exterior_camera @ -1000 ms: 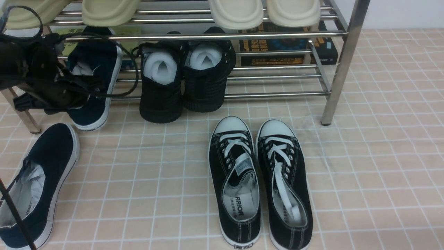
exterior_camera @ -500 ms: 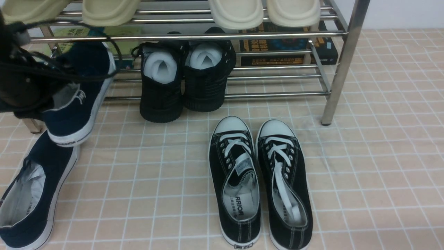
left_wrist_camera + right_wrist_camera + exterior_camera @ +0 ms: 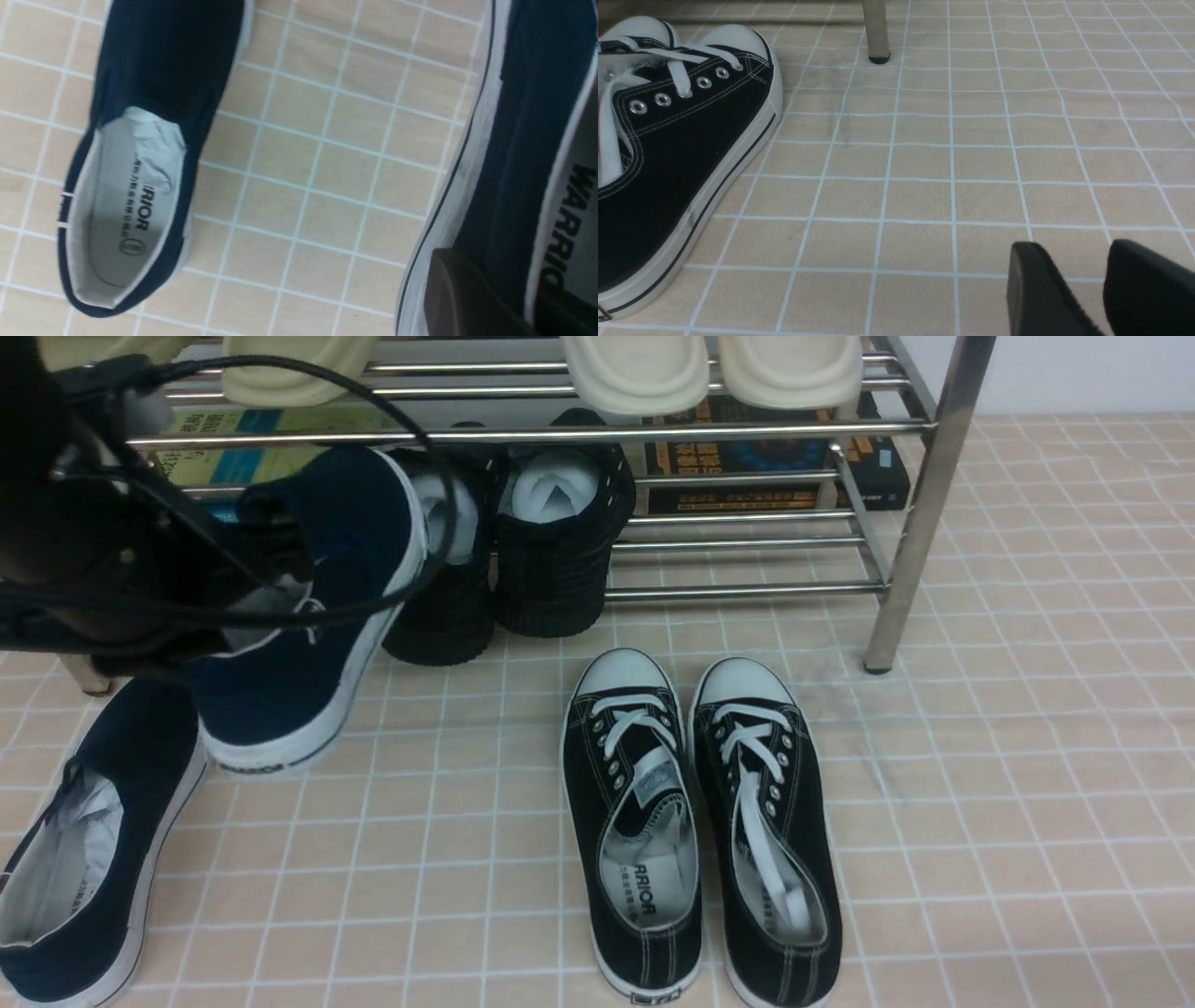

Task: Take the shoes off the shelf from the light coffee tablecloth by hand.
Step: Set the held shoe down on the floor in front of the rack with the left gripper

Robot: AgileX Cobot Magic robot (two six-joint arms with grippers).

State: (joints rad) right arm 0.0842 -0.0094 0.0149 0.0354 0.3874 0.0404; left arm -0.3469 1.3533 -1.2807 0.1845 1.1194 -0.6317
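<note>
Carrying the second shoe away from the shelf [image 3: 924,495] looks like the step in hand. The left gripper [image 3: 507,291] is clamped on the side wall of the held navy shoe [image 3: 317,616], with one finger outside the wall and one inside. The shoe hangs from the gripper with its toe tipped down and away from the robot and its heel raised. The heel does not touch the tablecloth [image 3: 980,803] yet.

The shelf stands just beyond the left gripper, on the far side of it. The black knit shoes [image 3: 551,551] sit right past the held shoe's toe, very near it. The other navy shoe [image 3: 84,840] lies flat on the tablecloth, below the left gripper and nearer to the robot.

The right gripper [image 3: 1069,247] waits low over bare cloth, its fingers a little apart with nothing between them. The black lace-up sneakers [image 3: 668,140] lie off to one side of it.

Next, I think the held shoe needs to go down flat beside its partner. The toe must swing clear of the knit shoes first. After that the fingers can let go.
</note>
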